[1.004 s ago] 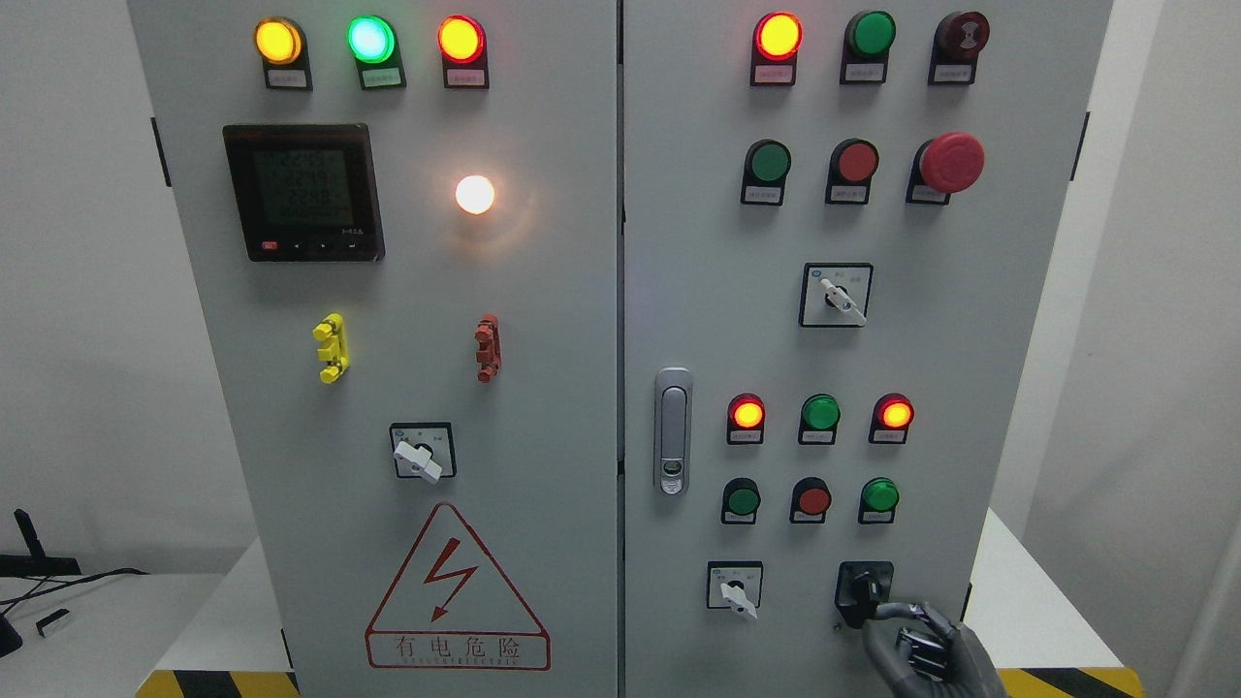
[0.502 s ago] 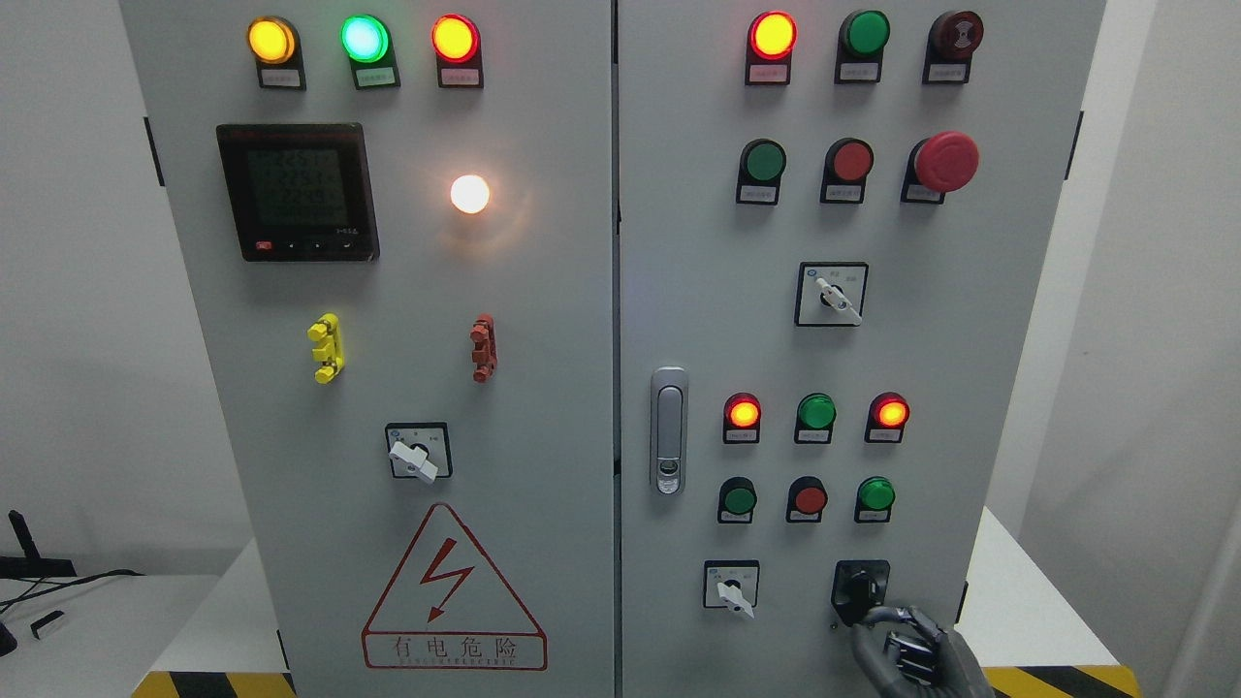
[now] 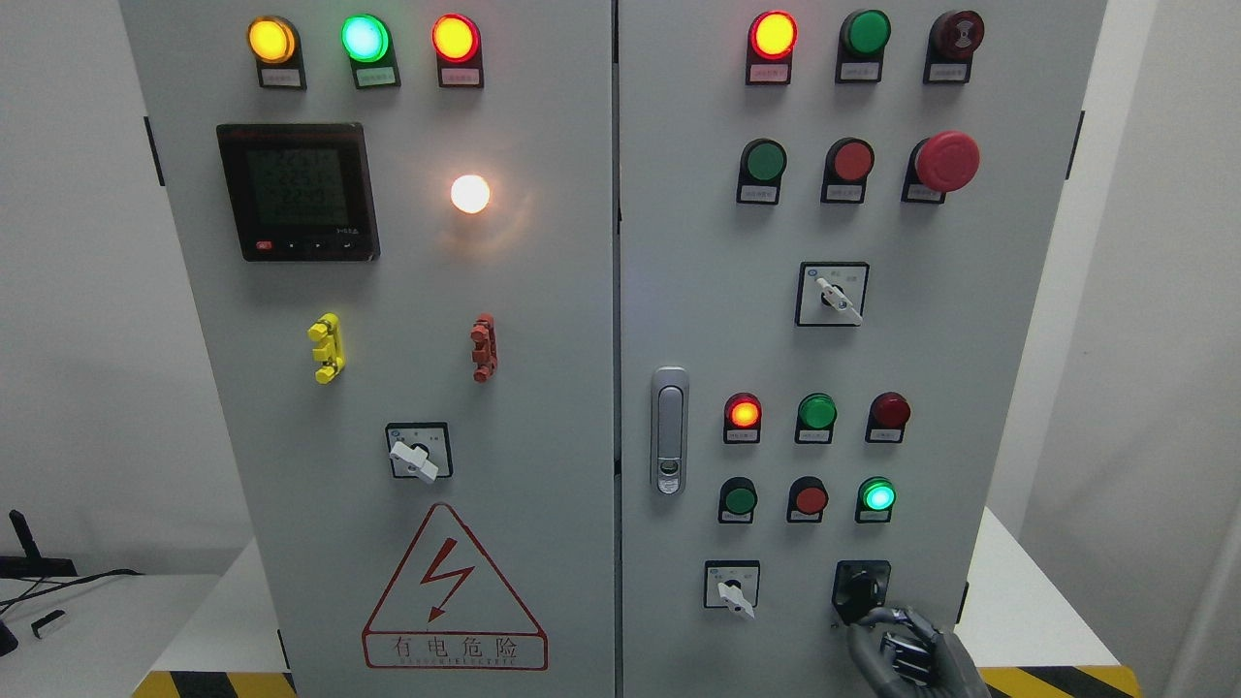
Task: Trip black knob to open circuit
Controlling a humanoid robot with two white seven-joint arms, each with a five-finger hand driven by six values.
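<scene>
Electrical test lab: grey control cabinet [image 3: 543, 388], indicator lamps [image 3: 365, 39], digital meter [image 3: 298, 191], hazard-striped bench [image 3: 213, 683], white walls.

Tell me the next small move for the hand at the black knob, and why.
Probably ease the right hand off the black knob. Its fingers touch the knob; above, the right red lamp is dark and the green lamp glows, suggesting the circuit has switched over.

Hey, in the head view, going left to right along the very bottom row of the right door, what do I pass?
White selector switch → black knob → right hand, just below the knob.
</scene>
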